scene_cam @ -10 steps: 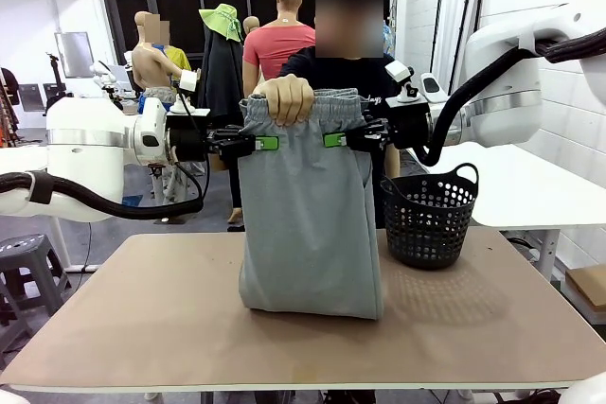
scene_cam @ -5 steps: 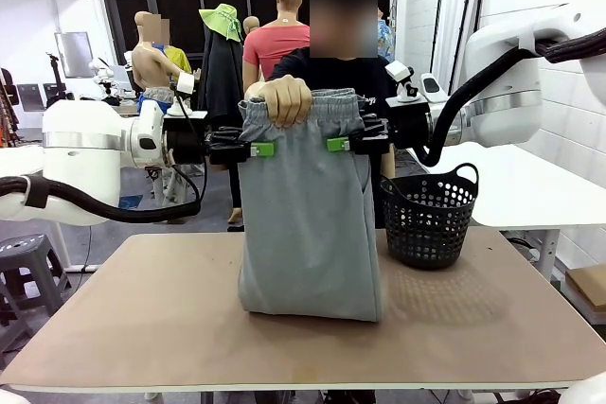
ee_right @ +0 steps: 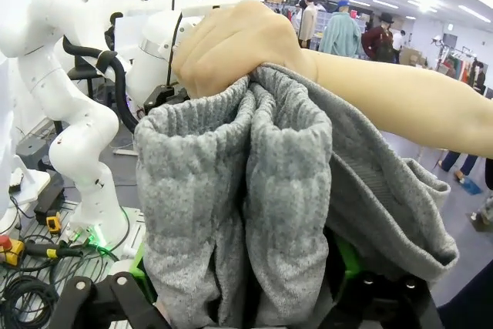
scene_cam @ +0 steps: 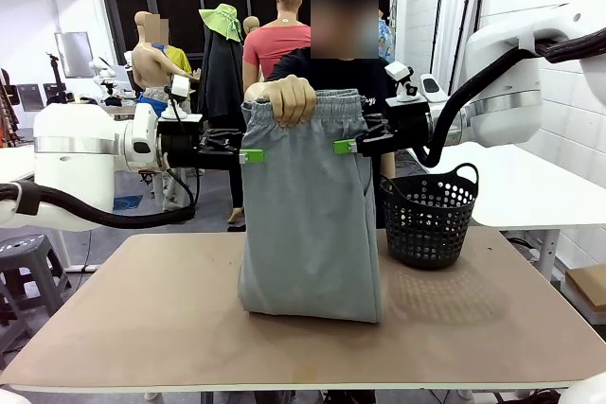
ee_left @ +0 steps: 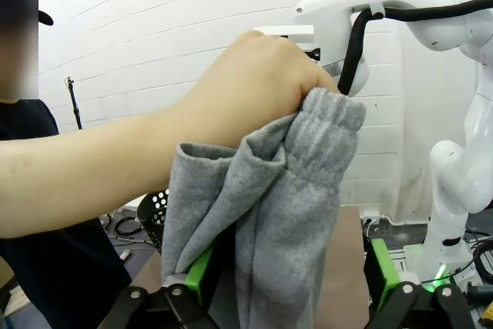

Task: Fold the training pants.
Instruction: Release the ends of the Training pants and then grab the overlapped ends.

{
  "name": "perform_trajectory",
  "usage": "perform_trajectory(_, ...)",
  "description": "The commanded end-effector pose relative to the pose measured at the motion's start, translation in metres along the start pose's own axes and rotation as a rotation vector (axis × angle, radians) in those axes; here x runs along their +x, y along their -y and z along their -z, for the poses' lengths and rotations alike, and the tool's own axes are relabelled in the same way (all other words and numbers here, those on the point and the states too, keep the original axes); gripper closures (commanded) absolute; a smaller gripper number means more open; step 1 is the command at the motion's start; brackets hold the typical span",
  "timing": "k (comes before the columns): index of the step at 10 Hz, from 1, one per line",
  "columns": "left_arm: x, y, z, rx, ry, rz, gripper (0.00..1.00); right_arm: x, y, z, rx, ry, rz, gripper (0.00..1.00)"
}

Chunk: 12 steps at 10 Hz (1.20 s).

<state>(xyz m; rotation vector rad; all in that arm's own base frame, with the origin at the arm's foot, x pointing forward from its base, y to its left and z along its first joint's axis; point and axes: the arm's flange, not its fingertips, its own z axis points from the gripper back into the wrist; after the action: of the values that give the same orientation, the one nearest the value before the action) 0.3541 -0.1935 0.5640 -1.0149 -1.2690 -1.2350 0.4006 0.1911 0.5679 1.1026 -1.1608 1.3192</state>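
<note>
- Change: both hands have let go. A second ago each pinched a side edge of the pants just under the waistband. Now the left hand and the right hand stand spread.
- Both have also eased slightly outward, away from each other. In the front view their green pads sit right at the cloth's two edges.
- Wrist views: grey cloth hangs loose in the gap between each hand's fingers. Neither hand pinches it.
- Pants now: they hang from the person's fist, which bunches the waistband just above and between the two hands. The lower end rests on the table, straight below them.
- Basket stands below the right hand, off to its outer side, apart from the pants.
- Reading (judgement): the person alone now carries the garment, and the robot's share of this hold looks finished.
- Risk (judgement): cloth is still between the fingers, so a careless pull-back could snag it and drag the fold askew.
</note>
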Motion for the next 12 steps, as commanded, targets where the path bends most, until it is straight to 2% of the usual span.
perform_trajectory(1, 0.0, 0.005, -0.005, 0.035, 0.012, -0.025, 0.0, 0.001, 0.002, 0.0, -0.002, 0.011, 0.028, 0.0)
perform_trajectory(6, -0.001, 0.011, -0.015, 0.098, 0.032, -0.014, 0.0, 0.004, -0.008, -0.013, -0.05, -0.005, -0.015, 0.0)
perform_trajectory(12, -0.002, 0.015, -0.026, 0.16, 0.036, -0.015, 0.0, -0.006, -0.03, -0.051, -0.206, -0.017, -0.004, 0.0)
